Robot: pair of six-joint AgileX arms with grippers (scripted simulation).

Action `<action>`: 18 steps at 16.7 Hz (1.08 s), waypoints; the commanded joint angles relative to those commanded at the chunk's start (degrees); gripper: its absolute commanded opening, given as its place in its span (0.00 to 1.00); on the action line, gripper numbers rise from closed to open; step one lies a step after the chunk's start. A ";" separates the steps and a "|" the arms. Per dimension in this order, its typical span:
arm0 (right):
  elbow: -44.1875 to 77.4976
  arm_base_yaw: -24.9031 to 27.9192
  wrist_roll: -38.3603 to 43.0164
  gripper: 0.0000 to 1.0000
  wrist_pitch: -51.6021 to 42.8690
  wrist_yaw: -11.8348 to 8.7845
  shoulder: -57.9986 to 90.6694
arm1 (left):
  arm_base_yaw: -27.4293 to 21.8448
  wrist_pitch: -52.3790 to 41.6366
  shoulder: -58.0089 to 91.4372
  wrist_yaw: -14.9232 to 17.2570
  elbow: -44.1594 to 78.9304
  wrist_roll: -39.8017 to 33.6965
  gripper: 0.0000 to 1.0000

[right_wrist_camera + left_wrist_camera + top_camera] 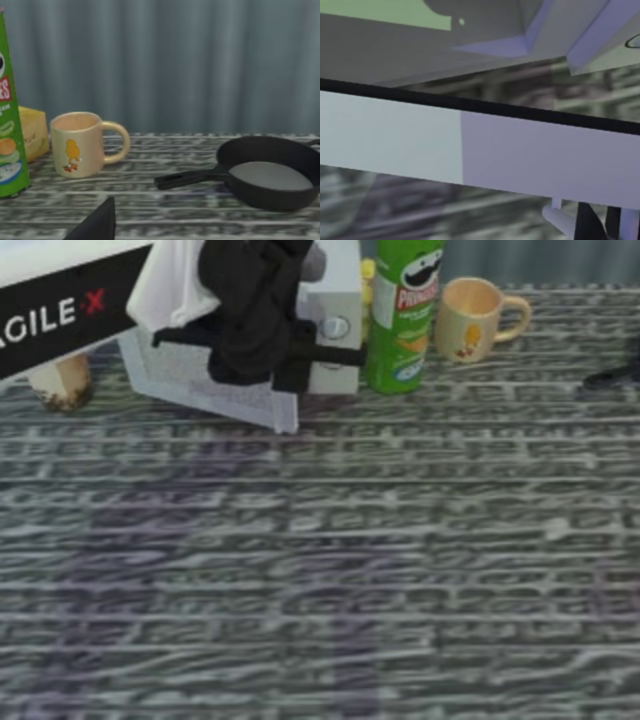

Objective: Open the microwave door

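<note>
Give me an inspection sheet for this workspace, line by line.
Surface: table, grey striped pattern.
Job's things: microwave at the far edge; door swung partly open, angled toward the table's left.
Clutter: green chip can beside the microwave, mug to its right, black pan, yellow block behind the can, brown-based object at far left.
Grippers: left gripper over the door; right arm out of the top view.
Cables: nothing seen.
Surroundings: grey curtain.

Far left: microwave (335,325), door (215,385) swung out toward the near-left; chip can (403,315) just right, mug (470,318) farther right.
</note>
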 joint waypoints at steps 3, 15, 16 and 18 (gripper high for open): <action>0.00 0.00 0.00 1.00 0.00 0.00 0.00 | 0.76 0.79 -1.82 1.46 -3.47 3.10 0.00; 0.00 0.00 0.00 1.00 0.00 0.00 0.00 | 1.41 2.22 -4.15 2.80 -5.76 5.66 0.00; 0.00 0.00 0.00 1.00 0.00 0.00 0.00 | 1.41 2.22 -4.15 2.80 -5.76 5.66 0.00; 0.00 0.00 0.00 1.00 0.00 0.00 0.00 | 1.41 2.22 -4.15 2.80 -5.76 5.66 0.00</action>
